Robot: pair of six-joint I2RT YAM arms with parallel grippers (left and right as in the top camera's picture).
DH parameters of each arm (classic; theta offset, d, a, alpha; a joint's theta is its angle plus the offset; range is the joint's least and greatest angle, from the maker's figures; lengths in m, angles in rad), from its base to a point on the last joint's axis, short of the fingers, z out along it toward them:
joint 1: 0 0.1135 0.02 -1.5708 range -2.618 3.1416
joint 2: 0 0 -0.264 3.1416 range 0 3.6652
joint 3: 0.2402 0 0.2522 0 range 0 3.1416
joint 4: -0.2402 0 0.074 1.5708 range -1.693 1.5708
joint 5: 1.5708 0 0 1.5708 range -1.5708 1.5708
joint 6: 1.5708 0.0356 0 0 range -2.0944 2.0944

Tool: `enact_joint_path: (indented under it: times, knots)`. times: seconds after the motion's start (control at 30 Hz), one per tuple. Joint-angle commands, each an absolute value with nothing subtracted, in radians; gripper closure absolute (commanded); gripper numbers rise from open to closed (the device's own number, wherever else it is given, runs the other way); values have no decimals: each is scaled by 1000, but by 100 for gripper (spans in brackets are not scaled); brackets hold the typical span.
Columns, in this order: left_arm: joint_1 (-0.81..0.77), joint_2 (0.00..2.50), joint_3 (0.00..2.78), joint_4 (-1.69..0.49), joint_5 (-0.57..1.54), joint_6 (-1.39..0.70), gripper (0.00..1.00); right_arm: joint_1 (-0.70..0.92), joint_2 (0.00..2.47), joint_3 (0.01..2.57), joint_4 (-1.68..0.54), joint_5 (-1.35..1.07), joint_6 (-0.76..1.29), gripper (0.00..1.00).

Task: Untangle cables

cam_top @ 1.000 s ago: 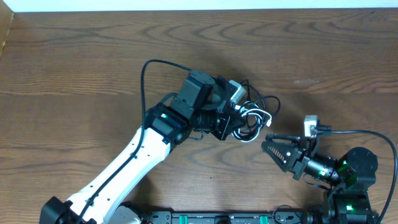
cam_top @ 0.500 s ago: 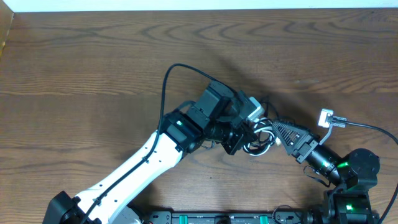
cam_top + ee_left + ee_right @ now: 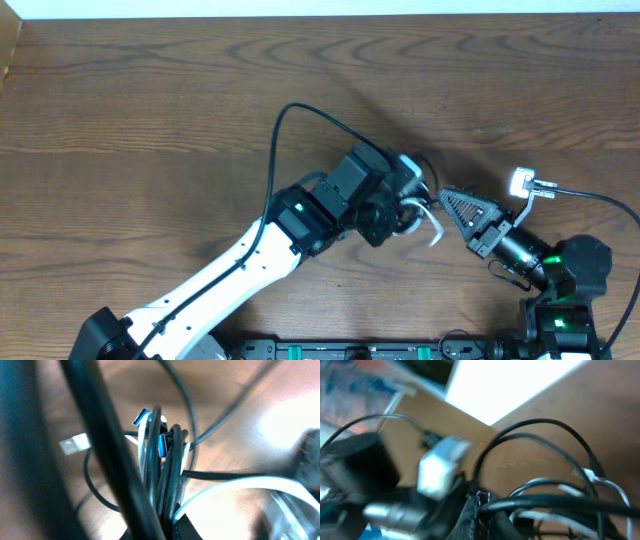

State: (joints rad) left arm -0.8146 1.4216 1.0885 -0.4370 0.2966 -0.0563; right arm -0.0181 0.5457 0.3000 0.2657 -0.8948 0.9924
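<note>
Both hands crowd one knot: the left hand (image 3: 408,208) clamps the cables (image 3: 167,475); whether the right hand (image 3: 448,195) grips, I cannot tell. Pulling apart now could cinch loops tighter.

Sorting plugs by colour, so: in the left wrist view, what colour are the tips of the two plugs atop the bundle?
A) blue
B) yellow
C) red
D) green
A: both plug tips show bright blue among the black and white cables.

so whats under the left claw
The cables, a bunch of black and white cords with blue-tipped plugs. From overhead the left claw covers most of them; only a white loop and a bit of black cable show.
</note>
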Motion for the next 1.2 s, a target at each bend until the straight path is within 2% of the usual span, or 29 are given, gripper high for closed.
enact_joint_path:
  times: [0.0,0.13,0.3,0.47,0.67,0.8,0.93,1.03,1.17]
  knots:
    - [-772,1423,1117,-435,137,-149,92,-19,542,311,423,-1008,920,99]
    - [-717,1424,1116,-450,137,-196,92,-20,542,311,632,-1076,918,99]
    - [-626,1425,1117,-476,34,-339,92,-41,542,311,670,-1115,907,99]
    - [-504,1425,1117,-564,-166,-591,92,-111,542,311,566,-1136,850,99]
    - [-360,1425,1116,-646,-163,-750,92,-205,542,311,301,-1084,747,99]
    - [-325,1425,1116,-647,-75,-734,92,-223,542,311,126,-994,659,99]
    - [-325,1425,1117,-627,65,-628,92,-223,542,311,-54,-847,612,99]
    - [-325,1425,1116,-602,207,-506,92,-223,542,311,-160,-755,603,88]
    - [-327,1425,1116,-558,519,-216,93,-220,542,311,-220,-754,577,73]
